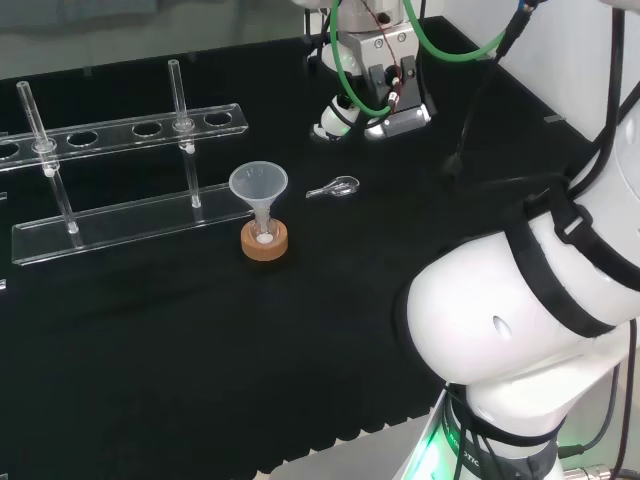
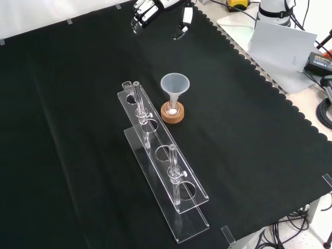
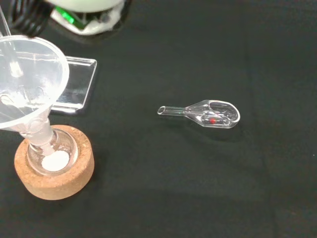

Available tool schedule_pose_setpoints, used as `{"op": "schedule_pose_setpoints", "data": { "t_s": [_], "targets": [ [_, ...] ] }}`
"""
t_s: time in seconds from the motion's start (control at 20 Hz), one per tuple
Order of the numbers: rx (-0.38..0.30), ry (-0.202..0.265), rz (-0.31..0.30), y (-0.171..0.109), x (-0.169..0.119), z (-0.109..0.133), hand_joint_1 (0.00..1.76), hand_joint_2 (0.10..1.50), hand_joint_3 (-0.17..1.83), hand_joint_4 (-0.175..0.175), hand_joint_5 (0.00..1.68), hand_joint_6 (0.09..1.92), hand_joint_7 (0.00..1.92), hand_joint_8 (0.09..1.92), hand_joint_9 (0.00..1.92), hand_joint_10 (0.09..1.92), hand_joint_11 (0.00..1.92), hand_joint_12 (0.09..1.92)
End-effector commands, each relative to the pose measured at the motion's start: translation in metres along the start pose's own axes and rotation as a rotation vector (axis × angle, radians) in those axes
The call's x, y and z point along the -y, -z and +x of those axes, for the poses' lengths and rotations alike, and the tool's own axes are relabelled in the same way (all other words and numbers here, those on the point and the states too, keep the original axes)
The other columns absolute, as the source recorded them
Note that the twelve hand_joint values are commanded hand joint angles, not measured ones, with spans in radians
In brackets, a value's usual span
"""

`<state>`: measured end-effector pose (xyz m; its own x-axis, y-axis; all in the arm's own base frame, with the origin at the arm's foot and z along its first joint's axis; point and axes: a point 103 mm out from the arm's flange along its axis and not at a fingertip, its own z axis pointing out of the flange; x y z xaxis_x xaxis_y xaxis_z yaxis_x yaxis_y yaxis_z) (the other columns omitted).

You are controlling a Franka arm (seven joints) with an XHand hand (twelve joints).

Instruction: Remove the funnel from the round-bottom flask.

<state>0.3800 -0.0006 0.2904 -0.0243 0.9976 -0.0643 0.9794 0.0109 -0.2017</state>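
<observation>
Fingers (image 2: pixel 144 11) of hand (image 1: pixel 372 95) curled loosely, grasping nothing, hovering above bench (image 1: pixel 150 380) at far edge in front view. Funnel (image 1: pixel 259 190) seated upright, stem in neck of round-bottom flask (image 3: pixel 49 154); white powder at flask bottom. Flask resting in cork ring (image 1: pixel 265 241), just beside clear test-tube rack (image 2: pixel 161 166) with upright tubes. Small glass scoop (image 3: pixel 205 113) lying on cloth between funnel and hand in head view, apart from both.

Translucent plastic funnel (image 1: pixel 259 187) seen in clear glass flask (image 3: pixel 51 154); stand (image 1: pixel 265 241) is rough matt cork; tabletop (image 1: pixel 200 340) is covered in matt black cloth; rack (image 2: pixel 166 171) is glossy clear acrylic.
</observation>
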Motion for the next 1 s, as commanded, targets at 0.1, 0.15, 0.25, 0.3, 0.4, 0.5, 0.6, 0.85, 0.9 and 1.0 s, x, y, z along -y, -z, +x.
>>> {"op": "schedule_pose_setpoints", "data": {
  "t_s": [0.1,0.15,0.25,0.3,0.4,0.5,0.6,0.85,0.9,1.0],
  "targets": [
    [0.005,0.005,0.008,0.000,-0.002,0.002,0.85,0.61,0.61,-0.028,0.31,0.09,0.10,0.67,0.37,0.68,0.25,1.38],
    [0.008,0.004,0.008,0.001,-0.002,0.003,0.85,0.61,0.61,-0.028,0.31,0.09,0.10,0.67,0.37,0.68,0.25,1.38],
    [0.009,0.006,0.011,0.000,-0.004,0.006,0.85,0.61,0.61,-0.028,0.31,0.09,0.10,0.67,0.37,0.67,0.25,1.38],
    [0.010,0.006,0.011,0.000,-0.004,0.007,0.85,0.61,0.61,-0.028,0.31,0.09,0.10,0.67,0.37,0.67,0.25,1.38],
    [0.007,0.007,0.010,0.001,-0.003,0.009,0.85,0.61,0.61,-0.028,0.31,0.09,0.10,0.67,0.37,0.67,0.25,1.38],
    [0.007,0.011,0.011,0.001,-0.002,0.010,0.85,0.61,0.61,-0.028,0.31,0.09,0.10,0.67,0.38,0.67,0.25,1.38],
    [0.004,0.015,0.019,0.002,-0.001,0.012,0.85,0.61,0.61,-0.028,0.31,0.09,0.10,0.67,0.38,0.67,0.25,1.38],
    [0.021,0.033,0.050,0.005,0.005,0.022,0.84,0.61,0.61,-0.028,0.30,0.09,0.10,0.67,0.38,0.67,0.25,1.38],
    [0.021,0.037,0.050,0.006,0.007,0.025,0.83,0.61,0.61,-0.028,0.30,0.09,0.10,0.67,0.38,0.67,0.25,1.38],
    [0.022,0.050,0.055,0.007,0.011,0.033,0.82,0.61,0.60,-0.029,0.30,0.09,0.10,0.67,0.38,0.67,0.25,1.38]
  ]
}}
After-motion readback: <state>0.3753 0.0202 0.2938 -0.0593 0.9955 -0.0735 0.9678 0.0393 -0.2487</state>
